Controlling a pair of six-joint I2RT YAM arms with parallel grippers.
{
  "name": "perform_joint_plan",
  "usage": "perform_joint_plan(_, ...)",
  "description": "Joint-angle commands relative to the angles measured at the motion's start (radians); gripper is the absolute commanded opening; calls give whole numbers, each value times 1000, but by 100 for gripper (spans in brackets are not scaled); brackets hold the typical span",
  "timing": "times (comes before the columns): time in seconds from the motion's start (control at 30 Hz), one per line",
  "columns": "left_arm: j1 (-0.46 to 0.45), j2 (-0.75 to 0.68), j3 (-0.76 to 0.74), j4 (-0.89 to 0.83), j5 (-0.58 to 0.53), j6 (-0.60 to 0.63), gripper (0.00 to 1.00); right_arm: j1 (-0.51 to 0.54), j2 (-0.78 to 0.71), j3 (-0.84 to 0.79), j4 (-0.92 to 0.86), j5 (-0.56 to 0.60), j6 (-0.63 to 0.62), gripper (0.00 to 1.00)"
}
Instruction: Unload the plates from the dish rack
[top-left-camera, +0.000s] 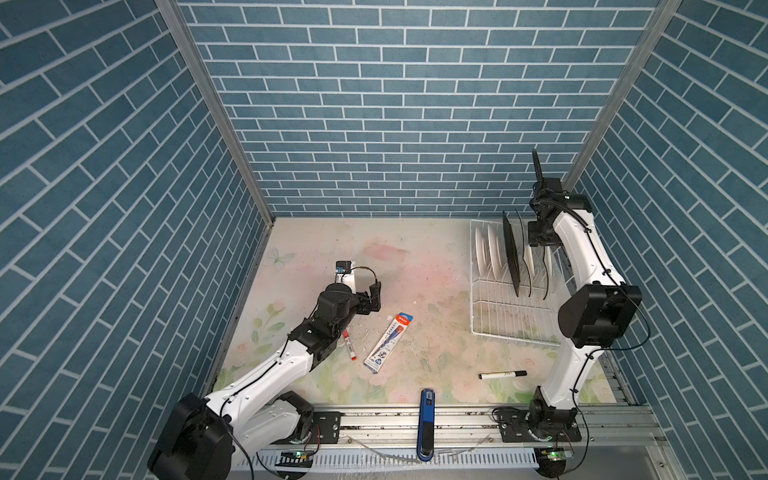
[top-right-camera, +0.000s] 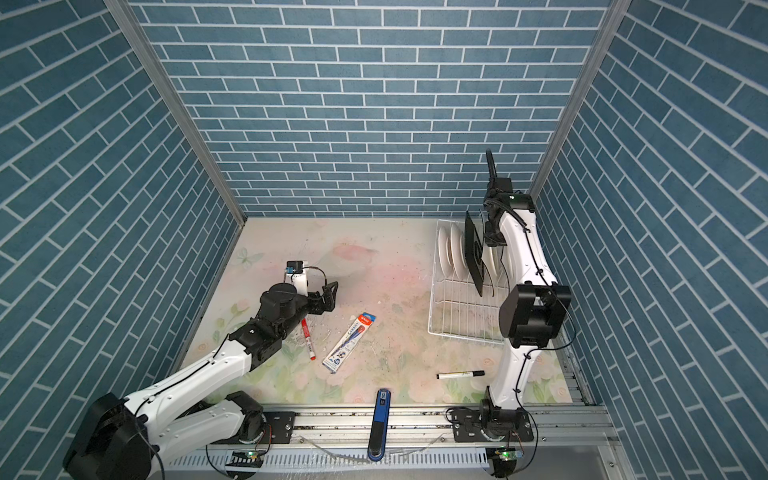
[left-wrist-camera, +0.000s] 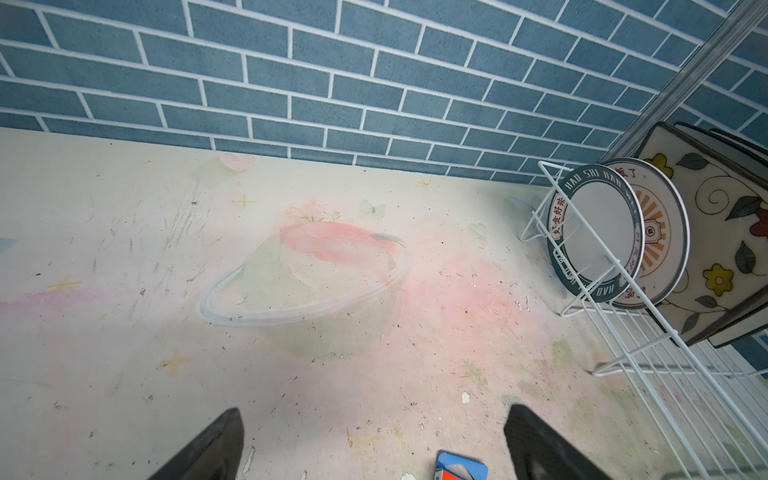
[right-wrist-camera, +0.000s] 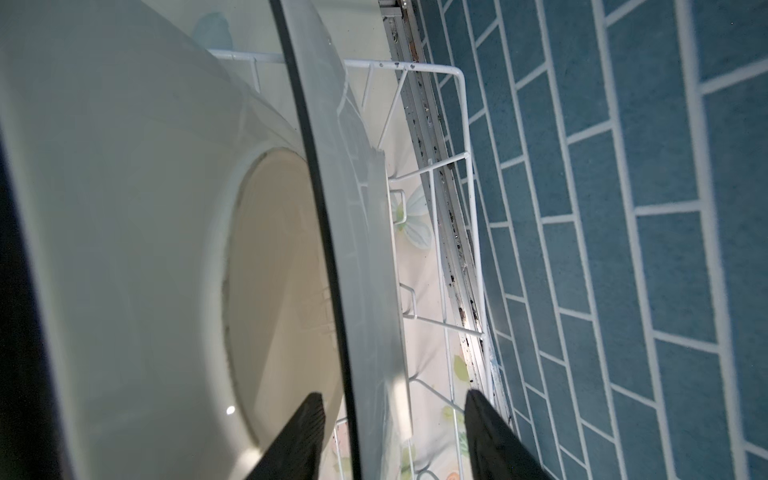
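The white wire dish rack (top-left-camera: 498, 316) (top-right-camera: 457, 316) stands at the back right with several plates upright in it. Round white plates (top-left-camera: 486, 249) (left-wrist-camera: 598, 237) fill its far-left slots, and beside them stand square cream plates (top-left-camera: 510, 253) (left-wrist-camera: 723, 232) with black backs. My right gripper (top-left-camera: 539, 243) (right-wrist-camera: 392, 395) reaches down into the rack. Its jaws straddle the dark rim of one plate (right-wrist-camera: 365, 249), with a gap on each side. A white plate back (right-wrist-camera: 124, 208) stands beside it. My left gripper (top-left-camera: 376, 291) (left-wrist-camera: 374, 411) hovers open over the mat, holding nothing.
A pen package (top-left-camera: 388, 343), a red marker (top-left-camera: 350, 347) and a black marker (top-left-camera: 503, 375) lie on the floral mat, and a blue stapler-like tool (top-left-camera: 427, 424) lies on the metal rail in front of it. Blue brick walls close in at the back and both sides, and the rack stands close to the right wall.
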Motion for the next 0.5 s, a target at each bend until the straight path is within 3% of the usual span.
perform_joint_plan(0.0, -9, 11, 46, 8, -10, 23, 100, -10, 27, 61, -49, 25, -23, 54)
perform_joint_plan(0.47, -24, 32, 45, 32, -20, 17, 100, -12, 66, 91, -36, 23, -34, 38)
